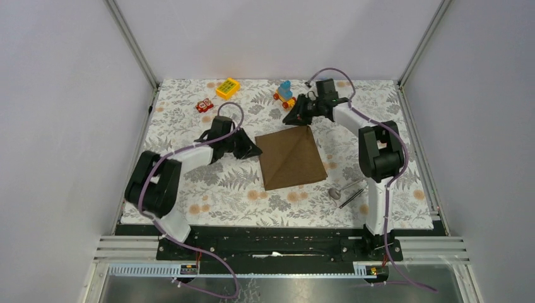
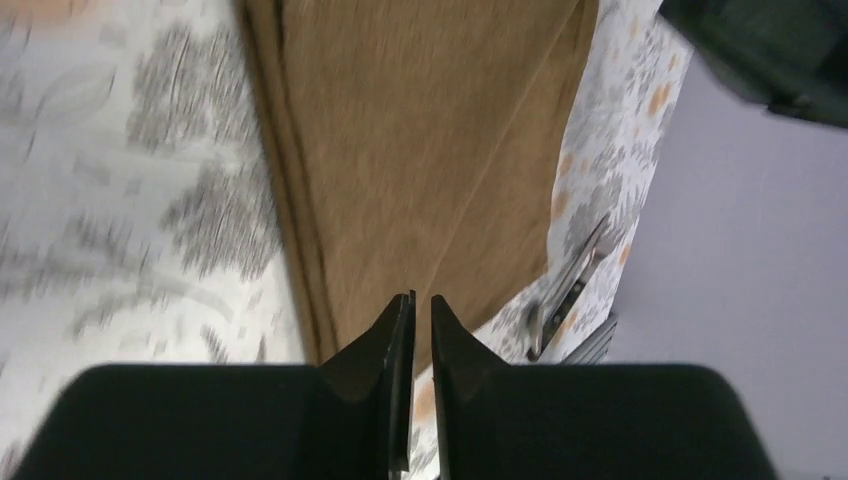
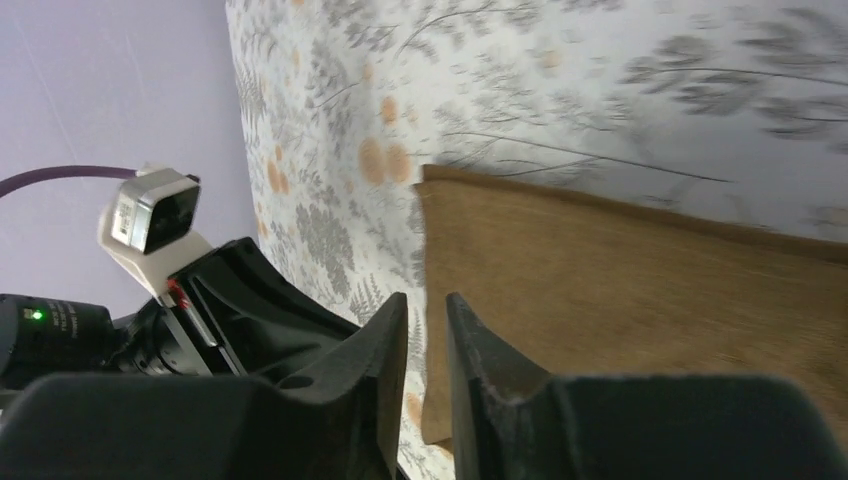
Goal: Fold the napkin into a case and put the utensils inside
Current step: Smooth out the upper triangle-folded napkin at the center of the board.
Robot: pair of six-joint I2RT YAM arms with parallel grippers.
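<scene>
The brown napkin (image 1: 291, 158) lies folded flat on the floral tablecloth, a diagonal crease across it. It also shows in the left wrist view (image 2: 430, 150) and the right wrist view (image 3: 640, 280). My left gripper (image 1: 255, 151) sits at its left corner, jaws almost shut with a thin gap (image 2: 420, 300), nothing between them. My right gripper (image 1: 294, 117) sits at its far corner, also nearly shut and empty (image 3: 428, 300). The silver spoon (image 1: 335, 191) and the thin dark stick (image 1: 351, 198) lie right of the napkin's near corner. The spoon also shows in the left wrist view (image 2: 580, 265).
A yellow block (image 1: 228, 88), a small red toy (image 1: 204, 105) and a blue-and-orange toy (image 1: 285, 93) stand at the back of the tablecloth (image 1: 208, 202). The blue toy is just left of my right gripper. Grey walls enclose the table.
</scene>
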